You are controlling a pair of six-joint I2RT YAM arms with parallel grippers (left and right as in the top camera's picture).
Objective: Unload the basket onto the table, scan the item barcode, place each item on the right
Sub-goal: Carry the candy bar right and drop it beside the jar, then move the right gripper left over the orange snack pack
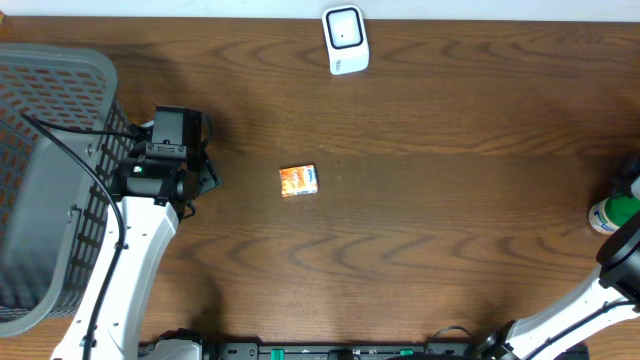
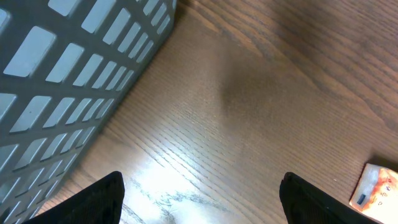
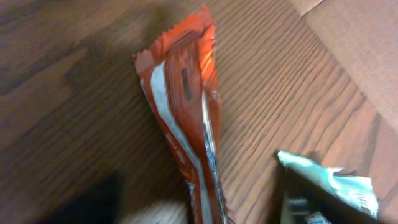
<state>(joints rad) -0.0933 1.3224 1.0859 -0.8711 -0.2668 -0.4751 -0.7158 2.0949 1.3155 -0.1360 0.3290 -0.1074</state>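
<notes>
- The left gripper (image 2: 202,190) hangs over bare table (image 1: 450,230), its two fingers spread wide with nothing between them.
- A grey basket (image 2: 74,74) stands close on one side of it.
- The right gripper (image 3: 199,186) is at the table's right edge, jaws apart.
- An orange-red wrapper (image 3: 183,93) lies flat between them, touched by neither finger as far as the blurred view shows.
- A teal packet (image 3: 336,186) lies just beside that wrapper.
- The orange box (image 1: 298,180) rests mid-table, well apart from both arms.
- The white scanner (image 1: 346,40) stands at the far edge.
</notes>
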